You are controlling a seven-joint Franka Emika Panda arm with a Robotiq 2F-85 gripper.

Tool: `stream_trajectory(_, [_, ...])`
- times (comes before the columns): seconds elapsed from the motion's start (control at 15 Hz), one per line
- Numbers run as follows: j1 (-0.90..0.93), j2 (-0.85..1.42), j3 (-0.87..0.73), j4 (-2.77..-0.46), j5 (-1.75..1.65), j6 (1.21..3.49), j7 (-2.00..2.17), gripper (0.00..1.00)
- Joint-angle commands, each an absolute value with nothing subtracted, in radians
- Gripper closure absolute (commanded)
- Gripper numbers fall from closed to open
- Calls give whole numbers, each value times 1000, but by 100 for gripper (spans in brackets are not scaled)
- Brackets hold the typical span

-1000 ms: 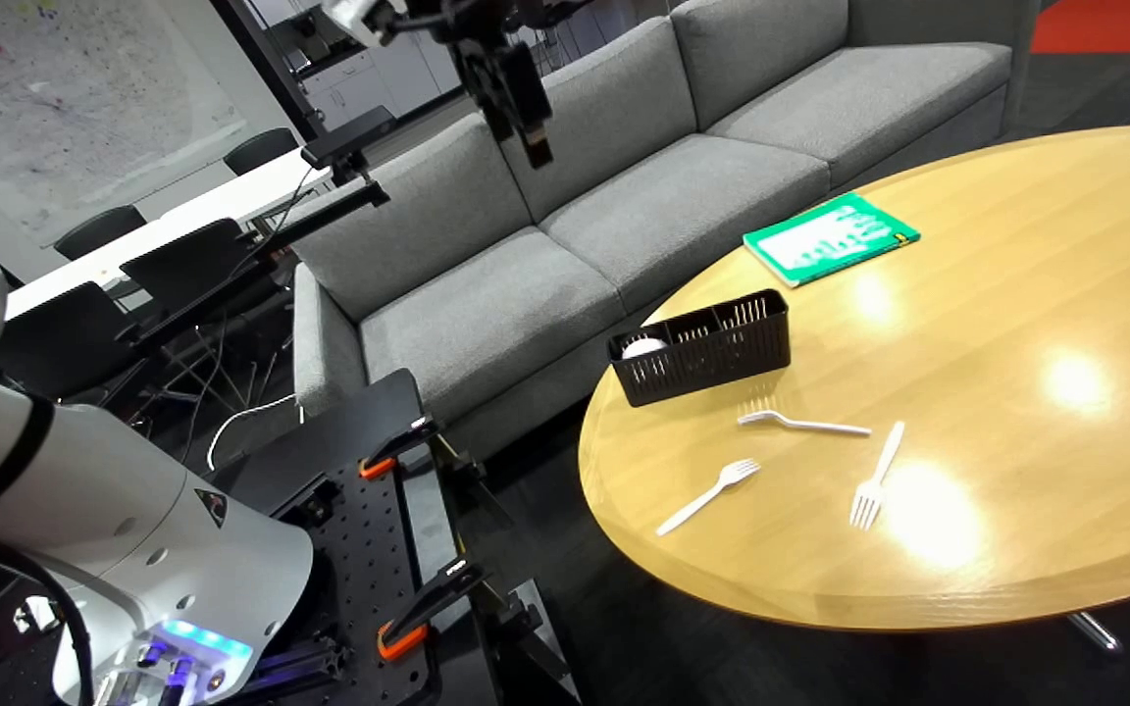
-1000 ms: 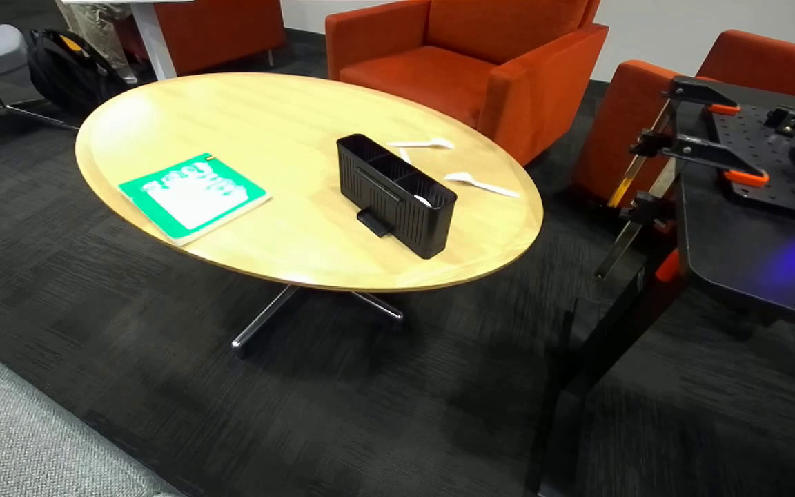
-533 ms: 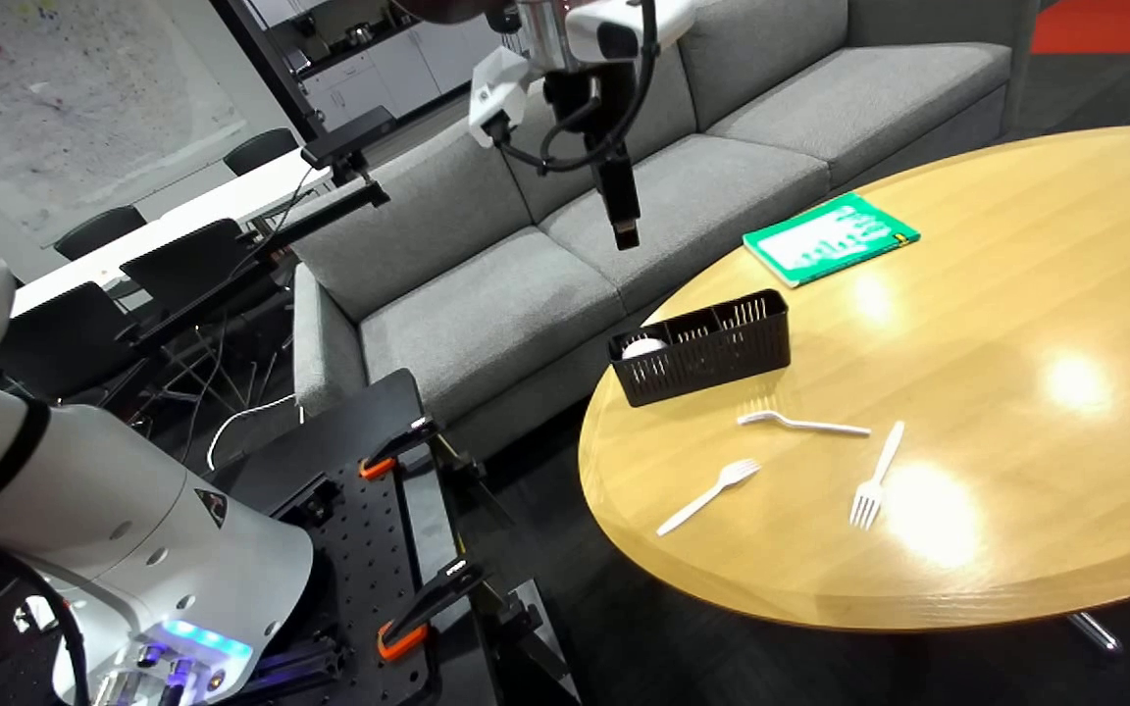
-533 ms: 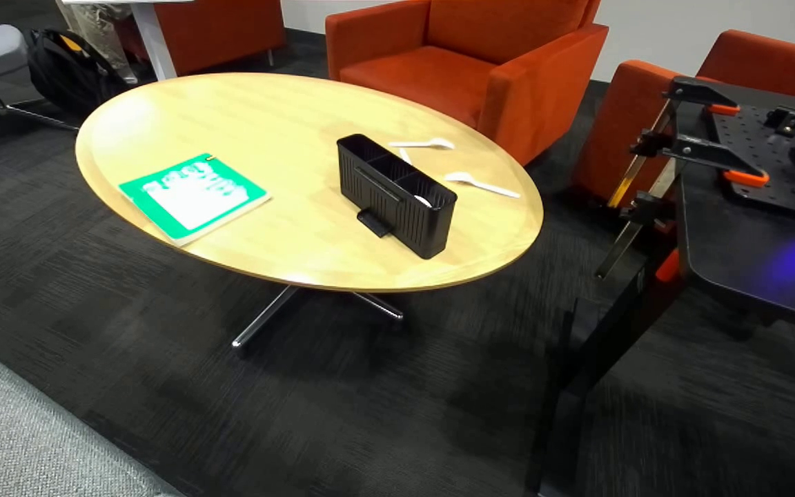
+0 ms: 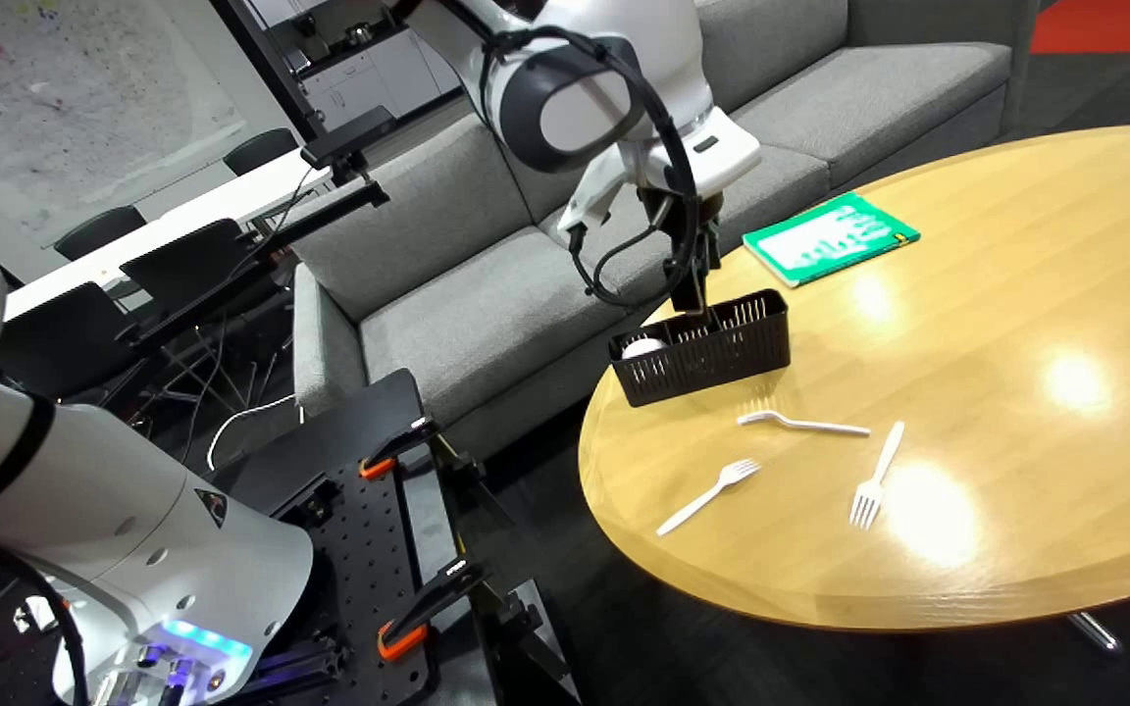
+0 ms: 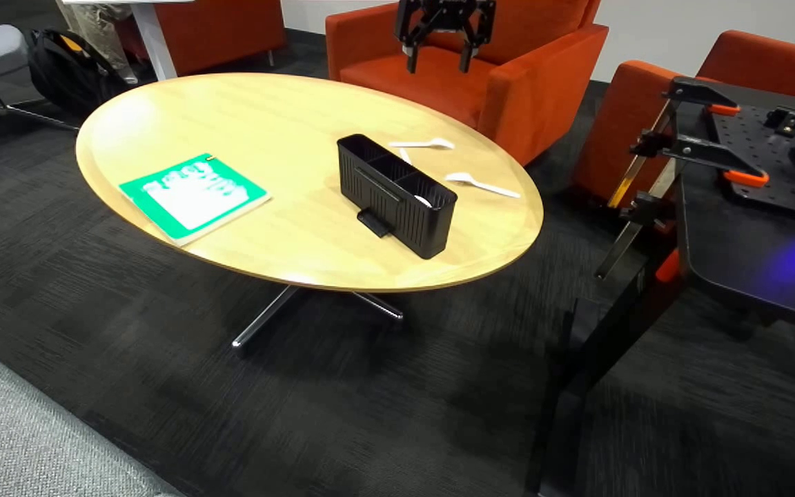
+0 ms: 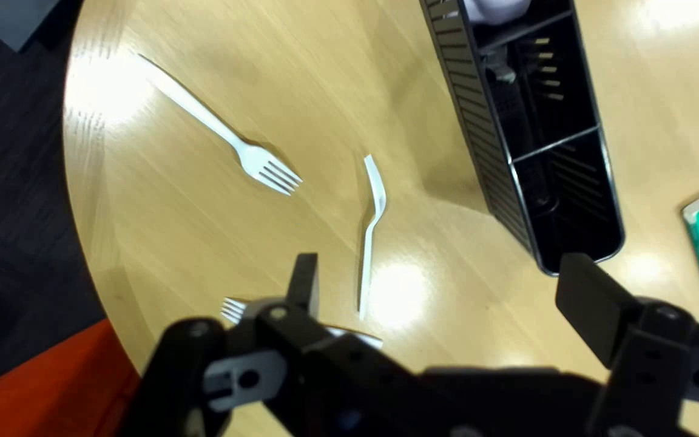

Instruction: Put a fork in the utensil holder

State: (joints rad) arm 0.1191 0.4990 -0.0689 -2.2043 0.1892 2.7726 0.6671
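Observation:
Three white plastic forks lie apart on the wooden table: the nearer-edge fork (image 5: 707, 498), the side-lying fork (image 5: 793, 423) and the outer fork (image 5: 876, 480). In the wrist view these are the upper-left fork (image 7: 204, 115), the side-lying fork (image 7: 368, 249) and a fork (image 7: 234, 309) partly covered by my left finger. The utensil holder (image 5: 712, 363) is a black slotted box with compartments, upright beside them; a rounded white item (image 7: 501, 7) sits in its end compartment. My gripper (image 6: 439, 64) hangs high above the table. In the wrist view my gripper (image 7: 440, 276) is wide open, holding nothing.
A green-and-white book (image 6: 194, 193) lies on the table beyond the holder. The round table's edge (image 7: 91, 212) curves close to the upper-left fork. A grey sofa (image 5: 487, 294) and an orange armchair (image 6: 439, 76) flank the table. Clamps (image 5: 428, 608) stick out from the robot's bench.
The arm has swung in and come down from the back towards the table. My gripper has entered the exterior view that faces the armchair. Forks and holder have not moved.

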Motion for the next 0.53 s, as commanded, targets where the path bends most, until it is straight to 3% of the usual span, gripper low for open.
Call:
stream_trajectory(0.0, [206, 601, -164, -2141, 198, 2831, 857, 0])
stream_trajectory(0.47, [191, 633, -154, -2115, 196, 2824, 849, 0])
